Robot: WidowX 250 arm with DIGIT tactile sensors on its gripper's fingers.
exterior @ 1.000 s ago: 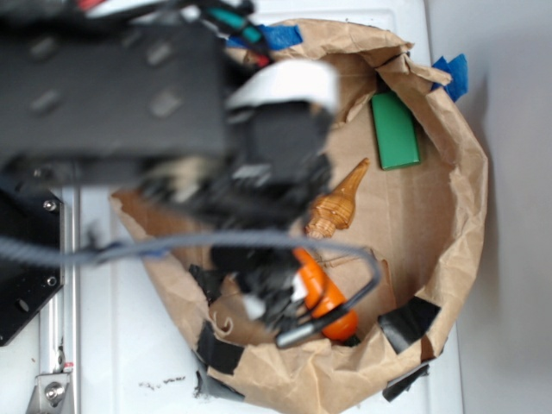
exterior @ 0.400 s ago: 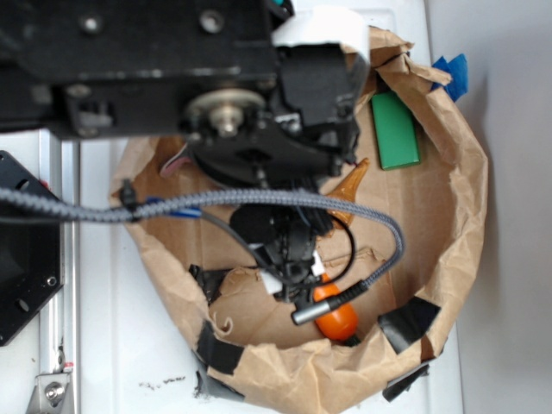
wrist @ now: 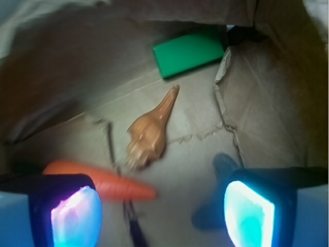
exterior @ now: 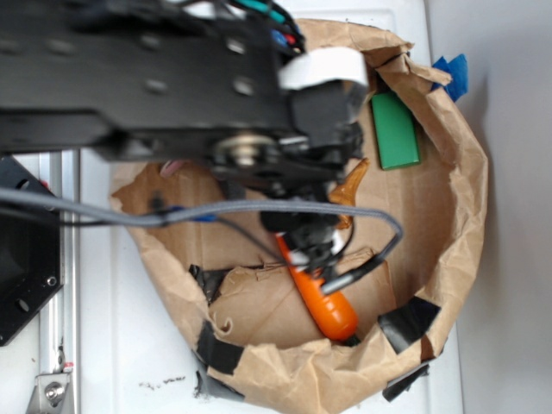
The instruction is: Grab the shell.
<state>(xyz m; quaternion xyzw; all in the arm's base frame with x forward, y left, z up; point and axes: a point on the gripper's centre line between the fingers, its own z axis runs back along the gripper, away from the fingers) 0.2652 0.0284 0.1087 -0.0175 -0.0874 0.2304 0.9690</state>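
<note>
The shell [wrist: 149, 131] is tan-orange and ribbed, and lies on the brown paper floor with its pointed tip toward the green block [wrist: 187, 51]. In the exterior view only the shell's tip [exterior: 352, 181] shows past the arm. My gripper [wrist: 162, 213] hangs open above the floor, short of the shell, with its lit pads [wrist: 76, 216] far apart and nothing between them. The orange carrot [wrist: 113, 185] lies near the left finger, its tip reaching into the gap below.
A crumpled paper bag wall [exterior: 466, 207] rings the whole area, patched with black tape [exterior: 410, 321]. The carrot [exterior: 319, 297] lies lengthwise near the front wall, and the green block [exterior: 394, 129] rests at the back right. A grey cable [exterior: 259, 211] loops across the bag.
The arm has shifted over the bag and the gripper has moved off the carrot toward the shell. The carrot now shows at full length, and the arm hides most of the shell in the exterior view.
</note>
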